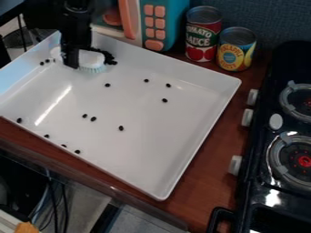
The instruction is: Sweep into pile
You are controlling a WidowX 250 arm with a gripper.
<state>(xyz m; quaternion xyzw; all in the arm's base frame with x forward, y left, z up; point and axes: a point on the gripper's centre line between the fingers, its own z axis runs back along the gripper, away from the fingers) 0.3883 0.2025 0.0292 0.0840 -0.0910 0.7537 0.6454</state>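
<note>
Black stove (254, 193) stands in the right foreground, its handle reaching the lower edge of the view. Across the counter, a white brush (95, 59) sits in the far left corner of a white tray (139, 154), pinched by the robot's black gripper (72, 63), its bristles facing down. Dark beans (109, 58) cluster against the brush's far side and right end, and a few more lie just to its left. Other beans dot the tray's middle and right, with several along its near left wall. Behind the tray, two cans (202, 34) stand upright side by side, near a teal toy microwave (176, 20).
</note>
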